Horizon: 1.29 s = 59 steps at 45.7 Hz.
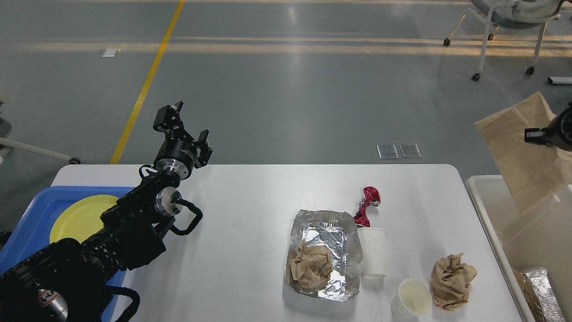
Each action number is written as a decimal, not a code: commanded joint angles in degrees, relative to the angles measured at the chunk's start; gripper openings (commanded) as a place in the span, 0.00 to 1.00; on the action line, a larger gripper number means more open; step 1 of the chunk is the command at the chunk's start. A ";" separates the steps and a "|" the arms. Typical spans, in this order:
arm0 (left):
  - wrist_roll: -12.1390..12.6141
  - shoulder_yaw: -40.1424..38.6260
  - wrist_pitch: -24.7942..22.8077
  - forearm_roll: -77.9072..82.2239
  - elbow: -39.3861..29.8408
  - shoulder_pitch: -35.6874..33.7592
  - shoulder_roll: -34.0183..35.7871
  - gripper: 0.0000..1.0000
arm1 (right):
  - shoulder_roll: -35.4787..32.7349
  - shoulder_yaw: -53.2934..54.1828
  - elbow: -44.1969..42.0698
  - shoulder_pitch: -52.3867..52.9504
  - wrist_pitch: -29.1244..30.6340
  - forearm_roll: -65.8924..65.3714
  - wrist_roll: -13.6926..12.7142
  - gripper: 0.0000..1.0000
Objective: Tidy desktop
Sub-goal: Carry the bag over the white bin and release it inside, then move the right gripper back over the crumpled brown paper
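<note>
At three o'clock, the right gripper (538, 134), mostly cut off by the frame edge, pinches a brown paper bag (520, 154) hanging over the cream bin (485, 203). At nine o'clock, the left gripper (184, 121) hovers with fingers spread wide, holding nothing. The white desktop (241, 214) fills the lower centre, carrying a foil tray (325, 230), two paper cups and crumpled paper.

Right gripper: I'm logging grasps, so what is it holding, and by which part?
The right gripper holds the brown paper bag by its upper edge, above the cream bin. The left gripper is open and holds nothing.
</note>
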 commanded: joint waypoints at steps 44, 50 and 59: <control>0.00 0.00 0.00 0.00 0.01 0.00 0.00 1.00 | 2.63 -9.00 3.45 0.88 -1.76 0.62 0.18 0.60; 0.00 0.00 0.00 0.00 0.01 0.00 0.00 1.00 | 0.96 -8.48 17.06 11.60 2.20 1.32 0.26 0.60; 0.00 0.00 0.00 0.00 0.01 0.00 0.00 1.00 | -3.88 -7.07 38.78 29.35 13.70 5.89 0.18 0.60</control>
